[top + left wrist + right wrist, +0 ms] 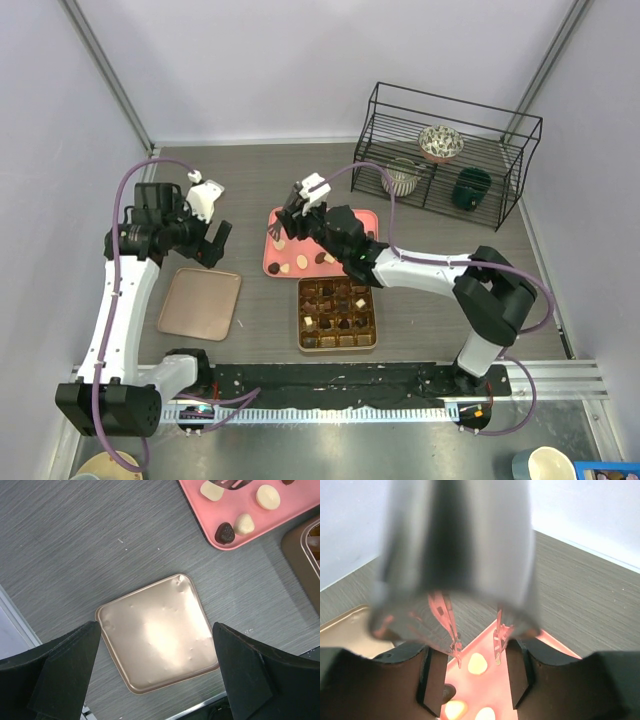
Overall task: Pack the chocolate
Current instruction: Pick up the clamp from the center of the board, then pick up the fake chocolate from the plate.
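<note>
Several pieces of chocolate lie on the pink tray; more fill the gold-brown gridded box. My right gripper hangs over the tray's left part, shut on metal tongs. The tong tips stand apart on either side of a cream chocolate without touching it. A dark piece lies by the left finger. My left gripper is open and holds nothing, above a flat gold-brown lid. In the left wrist view, cream pieces and a dark chocolate show on the pink tray.
The lid lies left of the box. A black wire rack with bowls and cups stands at the back right. White walls close in the table on three sides.
</note>
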{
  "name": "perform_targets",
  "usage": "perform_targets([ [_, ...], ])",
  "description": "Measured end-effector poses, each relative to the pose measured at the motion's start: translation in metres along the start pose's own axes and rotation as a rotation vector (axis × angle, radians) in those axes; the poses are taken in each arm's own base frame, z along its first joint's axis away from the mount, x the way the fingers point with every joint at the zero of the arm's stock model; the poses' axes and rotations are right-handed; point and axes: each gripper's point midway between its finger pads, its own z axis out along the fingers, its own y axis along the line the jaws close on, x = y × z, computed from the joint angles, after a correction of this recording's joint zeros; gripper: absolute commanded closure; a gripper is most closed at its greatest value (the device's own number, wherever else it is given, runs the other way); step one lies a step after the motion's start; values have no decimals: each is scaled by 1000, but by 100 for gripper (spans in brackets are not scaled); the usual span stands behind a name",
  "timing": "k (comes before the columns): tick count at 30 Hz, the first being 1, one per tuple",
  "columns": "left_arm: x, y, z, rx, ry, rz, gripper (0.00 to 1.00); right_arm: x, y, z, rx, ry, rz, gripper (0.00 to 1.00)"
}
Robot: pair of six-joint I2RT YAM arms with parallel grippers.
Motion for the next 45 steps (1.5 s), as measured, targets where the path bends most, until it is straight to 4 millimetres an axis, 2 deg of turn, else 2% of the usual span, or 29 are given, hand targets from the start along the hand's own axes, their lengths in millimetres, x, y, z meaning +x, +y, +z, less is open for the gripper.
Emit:
perform_targets([
  [4, -1, 1, 1, -3, -4, 5, 1, 3, -2, 6, 17, -23, 5, 47],
  [14, 0, 2, 0, -8, -9, 29, 0, 37, -5, 16, 44, 21, -4, 47],
  [27, 0, 2, 0, -9, -11, 34, 0, 43, -5, 18, 48, 25, 15, 48],
  [36, 0, 1, -4, -15, -23, 37, 0, 66, -8, 21, 61, 68, 8, 48],
  [45, 4, -1, -4, -14, -19, 36, 0, 68, -9, 21, 69, 72, 8, 55],
])
